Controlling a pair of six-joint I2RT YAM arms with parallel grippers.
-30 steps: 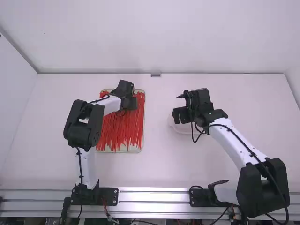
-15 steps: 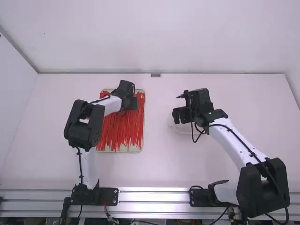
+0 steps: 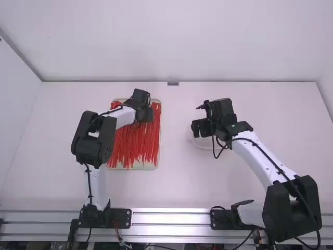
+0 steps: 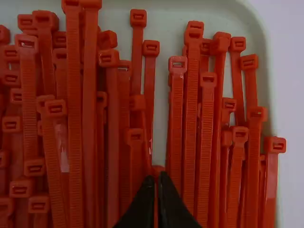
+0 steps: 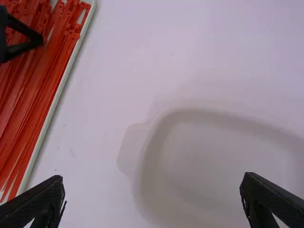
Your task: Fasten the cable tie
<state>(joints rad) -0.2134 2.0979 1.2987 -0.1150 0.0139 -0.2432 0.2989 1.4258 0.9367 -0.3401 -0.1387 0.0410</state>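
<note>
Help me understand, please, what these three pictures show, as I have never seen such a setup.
Two white robot arms stand at a white table. One picture looks down from above and behind them; the other two come from a camera on each wrist. On the table lie a tray of red cable ties and a white dish. The left arm's fingers are down among the ties, shut, apparently pinching one. The right arm's fingers hang open over the dish, holding nothing.
</note>
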